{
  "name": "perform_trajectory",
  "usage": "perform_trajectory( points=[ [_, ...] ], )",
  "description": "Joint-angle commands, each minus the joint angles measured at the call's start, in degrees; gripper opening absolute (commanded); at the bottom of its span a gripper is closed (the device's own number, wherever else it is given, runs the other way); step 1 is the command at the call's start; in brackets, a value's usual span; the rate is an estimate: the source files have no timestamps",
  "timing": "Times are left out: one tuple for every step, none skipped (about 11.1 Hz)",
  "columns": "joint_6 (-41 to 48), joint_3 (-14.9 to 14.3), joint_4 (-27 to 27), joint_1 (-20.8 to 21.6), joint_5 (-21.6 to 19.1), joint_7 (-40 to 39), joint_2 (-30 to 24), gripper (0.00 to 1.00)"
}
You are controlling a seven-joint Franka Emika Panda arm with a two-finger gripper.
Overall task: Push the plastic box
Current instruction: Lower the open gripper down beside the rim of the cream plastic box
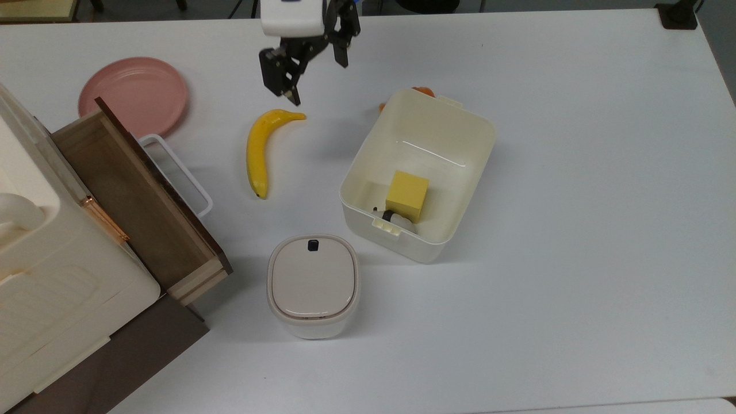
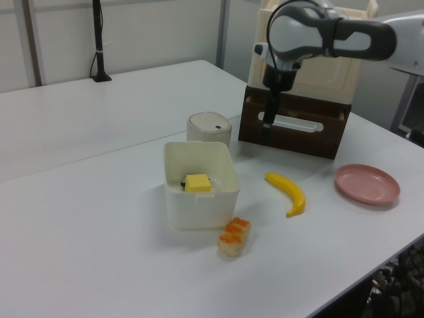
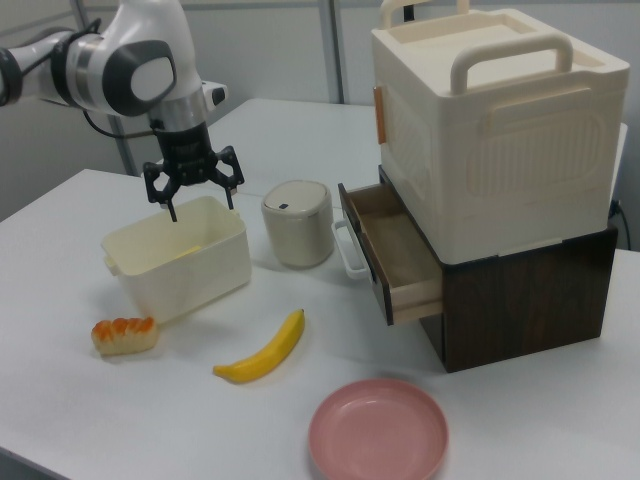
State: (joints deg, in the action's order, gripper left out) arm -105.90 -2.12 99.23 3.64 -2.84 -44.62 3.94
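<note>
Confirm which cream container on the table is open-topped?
The plastic box, lidless with a yellow block inside. The smaller bin has a lid with a black button; the storage crate is lidded.

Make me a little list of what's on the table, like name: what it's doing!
end effector: open, above the table, apart from the box
plastic box: lidless, upright, mid-table
yellow block: inside the plastic box
banana: lying flat, at the top view's left of the box
sushi piece: on the table beside the box
lidded bin: shut, black button on top
pink plate: nothing on it
wooden drawer: pulled open
storage crate: on top of the drawer cabinet
</note>
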Motion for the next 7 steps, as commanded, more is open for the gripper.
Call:
perform_trajectory(
  points=[
    [-7.2,0.2,2.2,0.7,1.1,-4.0,1.5,1.00],
    [-7.4,0.5,3.2,0.8,1.3,-5.2,1.6,1.00],
    [-7.4,0.6,4.7,1.4,2.9,-7.0,1.6,1.00],
    [-7.3,0.6,6.1,2.3,4.8,-8.9,1.4,1.00],
    [-7.2,0.6,6.6,2.6,5.6,-10.1,1.6,1.00],
    [-7.2,0.6,7.0,2.8,5.9,-10.3,2.0,1.00],
    [-7.2,0.6,7.0,3.1,6.4,-11.2,2.8,1.00]
  ],
)
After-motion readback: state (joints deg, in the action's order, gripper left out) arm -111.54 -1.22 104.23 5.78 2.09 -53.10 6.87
